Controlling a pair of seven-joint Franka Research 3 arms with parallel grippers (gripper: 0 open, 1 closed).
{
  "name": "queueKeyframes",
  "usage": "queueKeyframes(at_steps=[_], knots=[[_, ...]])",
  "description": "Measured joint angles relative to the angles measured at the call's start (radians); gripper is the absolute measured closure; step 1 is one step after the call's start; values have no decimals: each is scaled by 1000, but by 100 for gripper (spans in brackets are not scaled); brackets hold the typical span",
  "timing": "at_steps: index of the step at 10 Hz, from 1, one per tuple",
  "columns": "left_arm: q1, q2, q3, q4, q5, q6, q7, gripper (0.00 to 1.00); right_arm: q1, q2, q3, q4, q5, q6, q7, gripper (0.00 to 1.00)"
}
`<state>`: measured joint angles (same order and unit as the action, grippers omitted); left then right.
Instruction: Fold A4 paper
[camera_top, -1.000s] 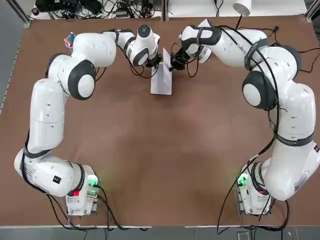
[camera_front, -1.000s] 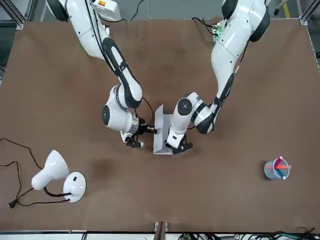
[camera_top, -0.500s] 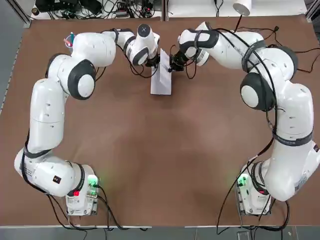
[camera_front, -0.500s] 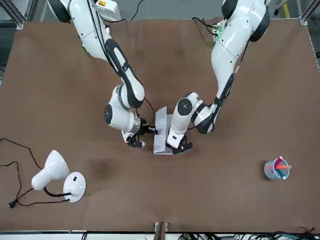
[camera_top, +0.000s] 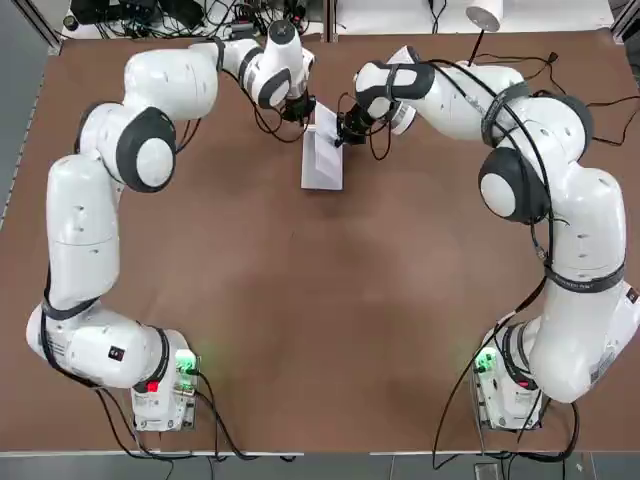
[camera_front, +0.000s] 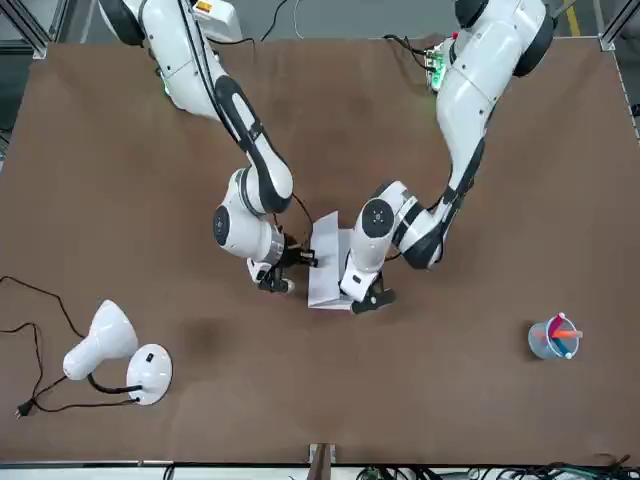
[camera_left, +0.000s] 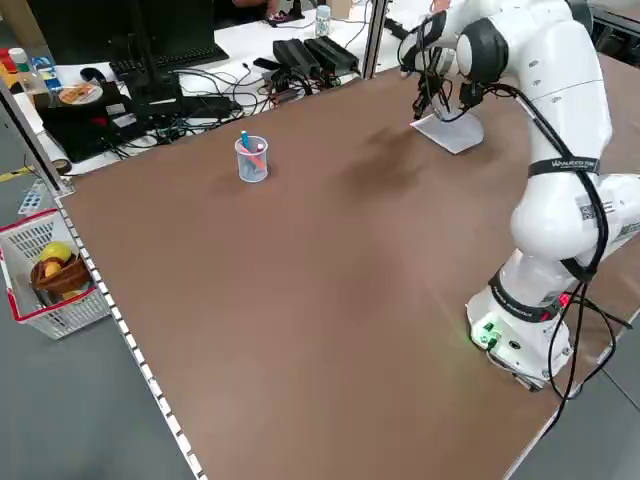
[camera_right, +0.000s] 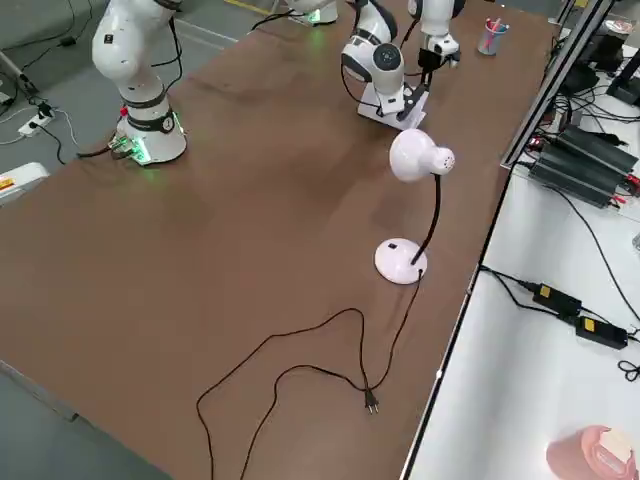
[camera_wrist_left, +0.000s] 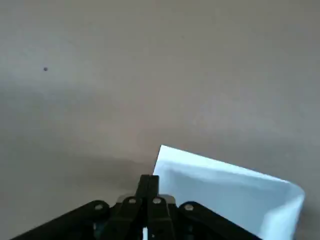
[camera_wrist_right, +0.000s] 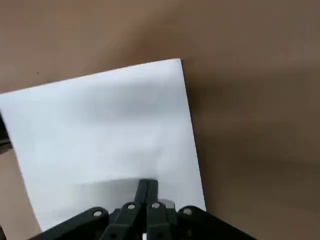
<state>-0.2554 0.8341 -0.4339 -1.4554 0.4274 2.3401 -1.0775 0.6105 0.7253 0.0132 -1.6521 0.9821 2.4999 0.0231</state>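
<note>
Brown tabletop (camera_top: 300, 300) bears two arms, their grippers at one folded paper sheet (camera_front: 328, 265); left gripper (camera_wrist_left: 149, 177) and right gripper (camera_wrist_right: 148, 182) have fingers together. Front view shows one lamp (camera_front: 148, 374) whole, one cup (camera_front: 553, 338); left side view adds one basket (camera_left: 60, 310) beside the table.

Smooth white paper (camera_top: 321, 160) lies on a smooth, matt brown tabletop (camera_top: 330, 300), beside hard, glossy white arm shells (camera_top: 85, 235).
</note>
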Motion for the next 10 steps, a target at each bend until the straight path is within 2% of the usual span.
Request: queueKeyframes(at_steps=[2, 3, 10], knots=[[80, -15, -71, 3, 0, -52, 37, 99, 3, 6, 0, 0, 0, 0, -1, 98], [100, -20, -85, 3, 0, -67, 48, 99, 4, 12, 0, 0, 0, 2, -2, 98], [158, -49, -112, 18, 0, -133, 59, 99, 39, 43, 0, 1, 0, 49, -6, 98]])
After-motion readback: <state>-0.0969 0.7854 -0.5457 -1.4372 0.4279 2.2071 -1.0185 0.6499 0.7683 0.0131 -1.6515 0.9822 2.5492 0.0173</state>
